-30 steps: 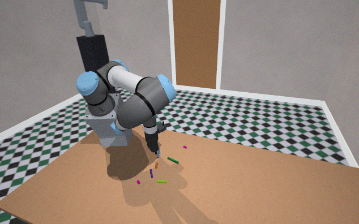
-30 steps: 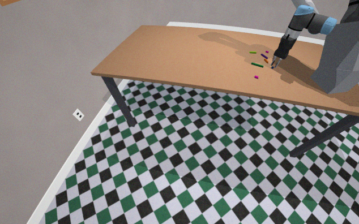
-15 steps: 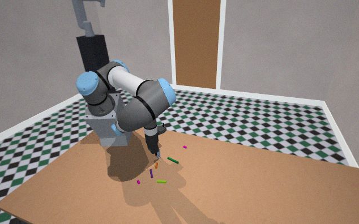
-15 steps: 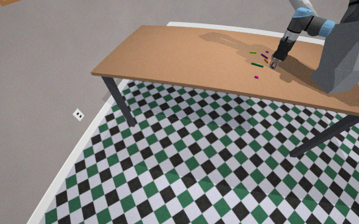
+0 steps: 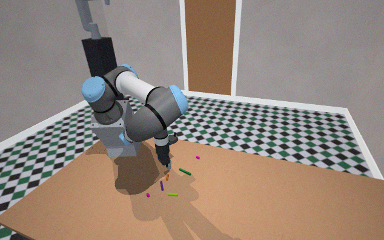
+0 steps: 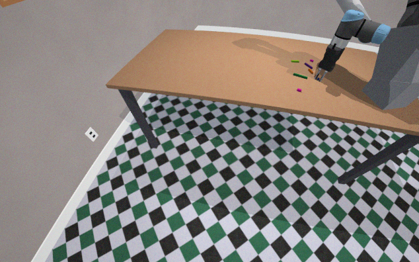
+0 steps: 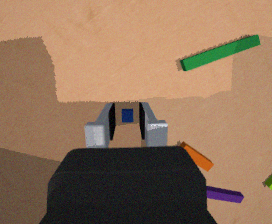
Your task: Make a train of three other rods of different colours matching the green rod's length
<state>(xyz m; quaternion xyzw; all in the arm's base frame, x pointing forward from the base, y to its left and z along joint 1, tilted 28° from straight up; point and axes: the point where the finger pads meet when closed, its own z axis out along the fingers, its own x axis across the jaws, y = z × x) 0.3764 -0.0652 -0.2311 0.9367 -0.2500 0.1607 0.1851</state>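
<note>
My gripper (image 7: 127, 114) is low over the table, fingers pointing down, also seen in the top view (image 5: 169, 166) and the exterior view (image 6: 317, 79). It is open, with a small blue rod (image 7: 127, 115) lying on the table between the fingers and a gap on each side. The green rod (image 5: 185, 171) (image 7: 220, 52) lies just to the right. An orange rod (image 5: 167, 177), a purple rod (image 5: 162, 185) and a lime rod (image 5: 172, 194) lie close in front. One magenta rod (image 5: 197, 157) lies farther back, another (image 5: 148, 195) at the front left.
The rods are scattered apart within a small patch of the wooden table near the robot base (image 5: 115, 133). The arm's shadow covers part of them. The table's long edge (image 6: 241, 99) is well away from the rods.
</note>
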